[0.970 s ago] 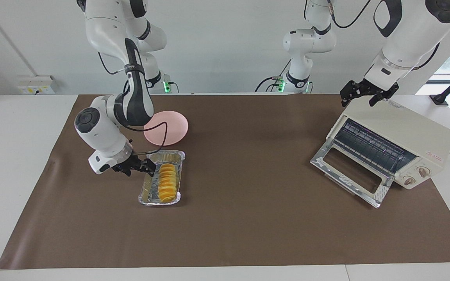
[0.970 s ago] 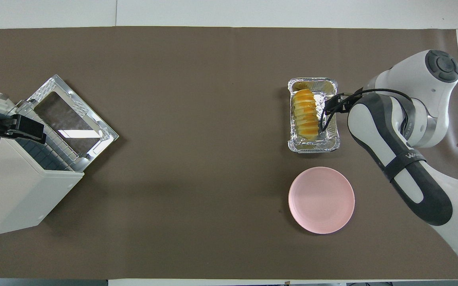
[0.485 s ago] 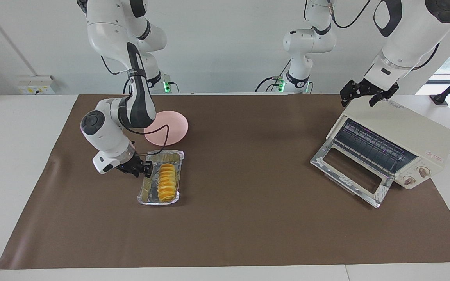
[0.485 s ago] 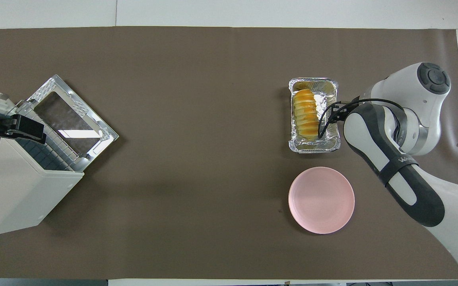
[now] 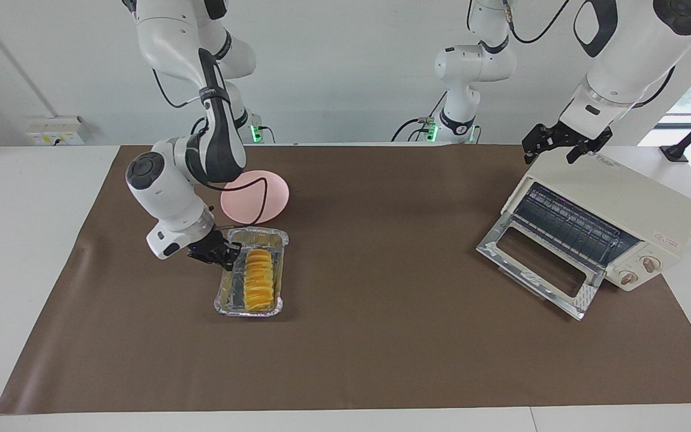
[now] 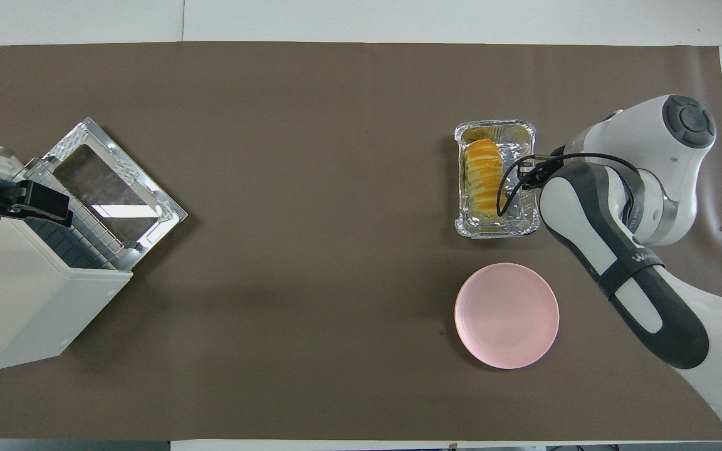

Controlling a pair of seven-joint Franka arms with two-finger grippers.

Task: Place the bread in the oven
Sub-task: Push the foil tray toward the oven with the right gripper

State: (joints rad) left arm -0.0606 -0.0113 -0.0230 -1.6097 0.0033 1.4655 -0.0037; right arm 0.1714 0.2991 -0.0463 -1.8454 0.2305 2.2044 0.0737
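Lying in foil tray (image 5: 226,297), bread (image 5: 258,279) beside right gripper (image 5: 225,254), jaws pinching tray rim.

The bread (image 5: 258,273) lies in a silver foil tray (image 5: 252,309) on the brown mat (image 5: 381,354) covering the worktop (image 5: 15,240), toward the right arm's end. The right gripper (image 5: 224,254) sits at the tray's long rim, its fingers (image 5: 229,251) pinched shut on the foil edge. A pink plate (image 5: 261,195) rests just beside the tray, nearer to the robots. At the left arm's end stands the oven (image 5: 633,210), door (image 5: 537,264) dropped open, with the left gripper (image 5: 564,143) spread wide over its top.
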